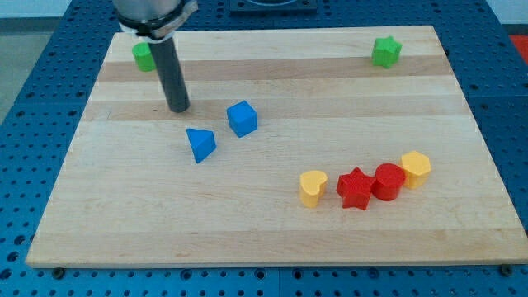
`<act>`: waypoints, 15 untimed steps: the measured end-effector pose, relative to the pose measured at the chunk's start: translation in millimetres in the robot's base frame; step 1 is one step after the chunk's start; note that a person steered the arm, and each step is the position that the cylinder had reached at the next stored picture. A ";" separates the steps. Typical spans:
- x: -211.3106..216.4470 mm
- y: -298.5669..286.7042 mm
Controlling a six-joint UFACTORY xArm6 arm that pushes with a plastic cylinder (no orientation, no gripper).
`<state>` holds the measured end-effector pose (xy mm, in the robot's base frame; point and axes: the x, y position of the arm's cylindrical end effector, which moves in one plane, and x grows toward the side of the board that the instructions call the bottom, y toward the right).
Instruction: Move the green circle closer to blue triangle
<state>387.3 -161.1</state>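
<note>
My tip (178,108) is down on the bench (272,235), above-left of the blue triangle (200,144) and apart from it. End effector: a plain rod, no jaws to spread or press. Green circle (143,56) sits at the view's top left, partly hidden behind the rod. Blue cube (242,118) lies just right of the triangle.

Blocks scattered on the wooden surface (272,239), with my tip (178,109) near the blue triangle (200,144).

My tip stood between the green circle (143,56), partly hidden behind the rod at the view's top left, and the triangle, touching neither. A blue cube (242,118) sat just beside the triangle. A green star (385,51) lay top right; a yellow heart (313,187), red star (355,188), red cylinder (388,181) and yellow block (415,167) lined up lower right.
</note>
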 end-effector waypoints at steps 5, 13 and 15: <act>-21.3 40.6; -84.7 8.3; -84.7 1.2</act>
<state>302.6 -159.9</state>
